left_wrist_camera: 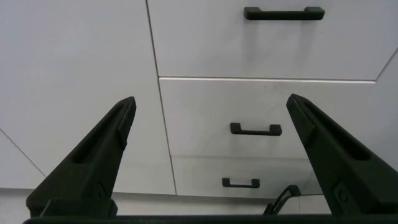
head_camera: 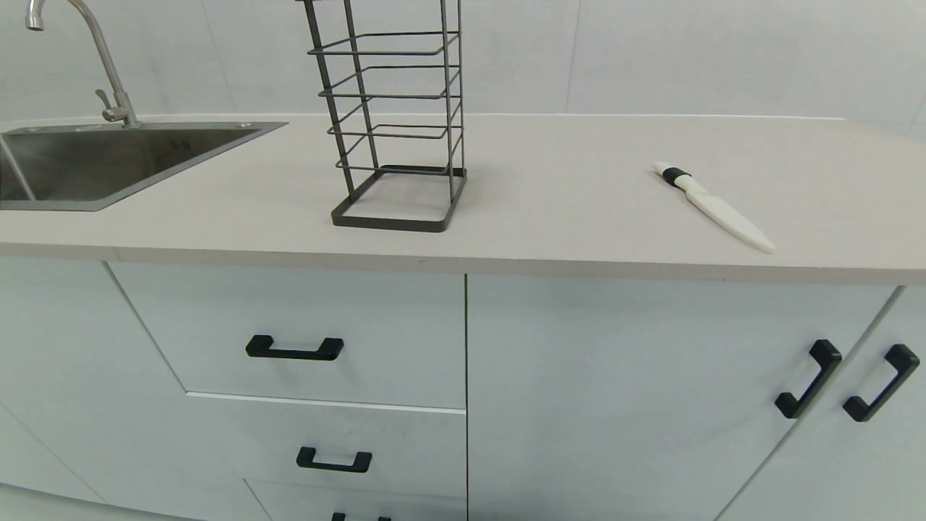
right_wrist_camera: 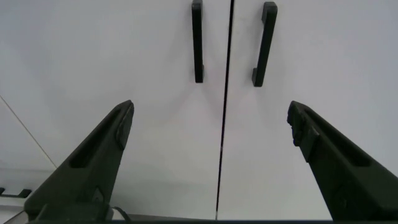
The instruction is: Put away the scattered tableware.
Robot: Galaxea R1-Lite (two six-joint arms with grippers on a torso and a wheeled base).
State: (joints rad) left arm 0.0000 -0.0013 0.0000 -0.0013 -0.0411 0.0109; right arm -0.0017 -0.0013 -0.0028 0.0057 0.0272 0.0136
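Left tool (left_wrist_camera: 211,101) and right tool (right_wrist_camera: 210,106) both spread wide with nothing in them, white knife (head_camera: 712,206) up on the counter (head_camera: 550,188)

So my tools are held above counter height in front of the cabinet, left one facing the drawers (left_wrist_camera: 267,118), right one facing the two door handles (right_wrist_camera: 198,40). The knife lies flat toward the right of the counter, tip aimed at the front edge, well apart from the wire rack (head_camera: 394,123). What worries me: coming down from up here I could clip the counter lip. Knife's flat and thin, so a sloppy pinch may skid off it and shove it over that edge. And the rack looks tall and light, so poking the knife in off-centre could tip it or scoot it toward the sink (head_camera: 130,155).
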